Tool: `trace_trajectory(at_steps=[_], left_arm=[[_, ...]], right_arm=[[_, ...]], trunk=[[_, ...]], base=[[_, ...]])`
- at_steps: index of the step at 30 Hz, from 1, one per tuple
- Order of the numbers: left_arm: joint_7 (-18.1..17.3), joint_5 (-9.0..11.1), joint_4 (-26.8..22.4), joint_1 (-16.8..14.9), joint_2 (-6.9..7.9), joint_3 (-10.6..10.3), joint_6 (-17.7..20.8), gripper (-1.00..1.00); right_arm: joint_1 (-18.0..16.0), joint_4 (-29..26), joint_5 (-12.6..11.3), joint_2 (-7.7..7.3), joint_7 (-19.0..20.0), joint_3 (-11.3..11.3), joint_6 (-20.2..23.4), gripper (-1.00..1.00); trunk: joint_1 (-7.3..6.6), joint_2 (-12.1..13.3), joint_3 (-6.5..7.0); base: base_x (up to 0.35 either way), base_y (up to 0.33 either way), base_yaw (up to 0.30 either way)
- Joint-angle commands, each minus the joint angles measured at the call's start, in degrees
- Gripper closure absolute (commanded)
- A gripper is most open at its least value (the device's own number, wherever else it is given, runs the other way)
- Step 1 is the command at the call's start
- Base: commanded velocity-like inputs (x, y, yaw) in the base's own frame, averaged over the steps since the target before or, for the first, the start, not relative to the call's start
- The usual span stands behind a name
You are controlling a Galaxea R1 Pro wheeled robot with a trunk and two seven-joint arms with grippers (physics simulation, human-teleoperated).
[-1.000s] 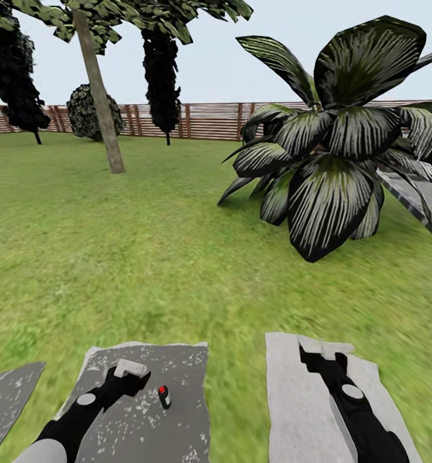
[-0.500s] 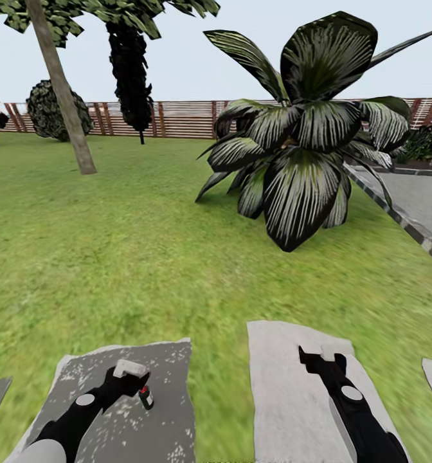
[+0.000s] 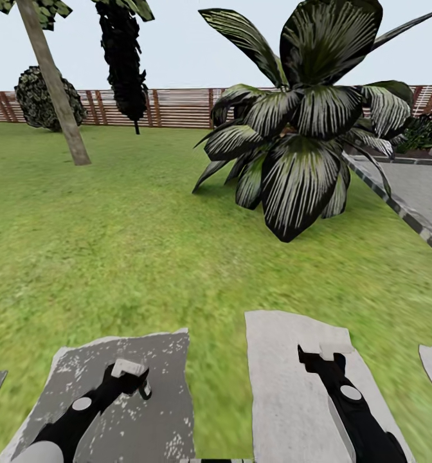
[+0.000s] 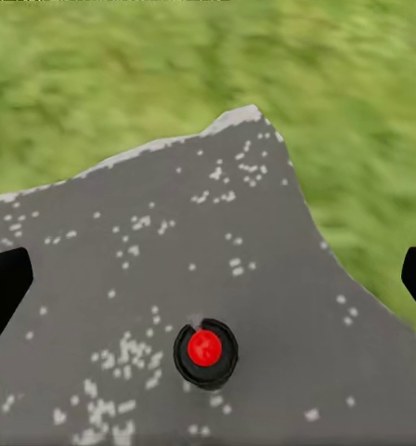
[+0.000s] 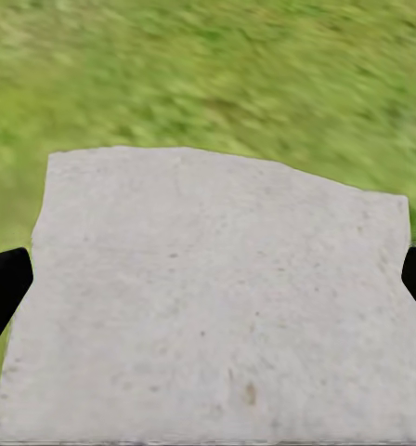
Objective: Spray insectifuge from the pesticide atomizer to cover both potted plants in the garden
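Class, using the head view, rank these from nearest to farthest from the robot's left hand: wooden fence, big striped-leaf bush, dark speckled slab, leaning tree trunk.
1. dark speckled slab, directly beneath the left hand
2. big striped-leaf bush, ahead right
3. leaning tree trunk, far left
4. wooden fence, along the back

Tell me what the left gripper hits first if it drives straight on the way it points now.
Probably the pesticide atomizer, standing upright on the dark speckled stone slab. It sits between the open left gripper's fingers, though a little off the centre line, so the gripper might meet the slab beside it instead.
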Motion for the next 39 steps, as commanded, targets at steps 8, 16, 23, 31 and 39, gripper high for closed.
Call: trace_trajectory(at_steps=[8,16,23,31,39], left_arm=[[1.5,-0.5,1.9,0.0,-0.04,0.6,-3.2,-1.00],[1.7,-0.5,2.2,0.0,-0.01,0.6,-3.4,-1.00],[1.7,-0.5,2.2,0.0,-0.09,0.6,-3.4,-1.00],[1.8,-0.5,2.2,0.0,-0.15,0.7,-3.4,-1.00],[3.1,-0.4,2.2,0.0,-0.10,0.7,-3.4,-1.00]], right_arm=[[0.0,-0.1,0.5,0.01,0.0,0.0,0.3,-1.00],[0.0,-0.1,0.5,0.01,0.0,0.0,0.3,-1.00],[0.0,-0.1,0.5,0.01,0.0,0.0,0.3,-1.00],[0.0,0.0,0.5,0.01,0.0,0.0,0.3,-1.00],[0.0,0.0,0.5,0.01,0.0,0.0,0.3,-1.00]], trunk=[[0.19,-0.1,-2.55],[0.40,-0.2,-5.05],[0.58,-0.3,-7.24],[0.78,-0.4,-9.74],[0.99,-0.5,-12.24]], base=[[0.000,0.000,0.000],[0.000,0.000,0.000],[0.000,0.000,0.000],[0.000,0.000,0.000],[0.000,0.000,0.000]])
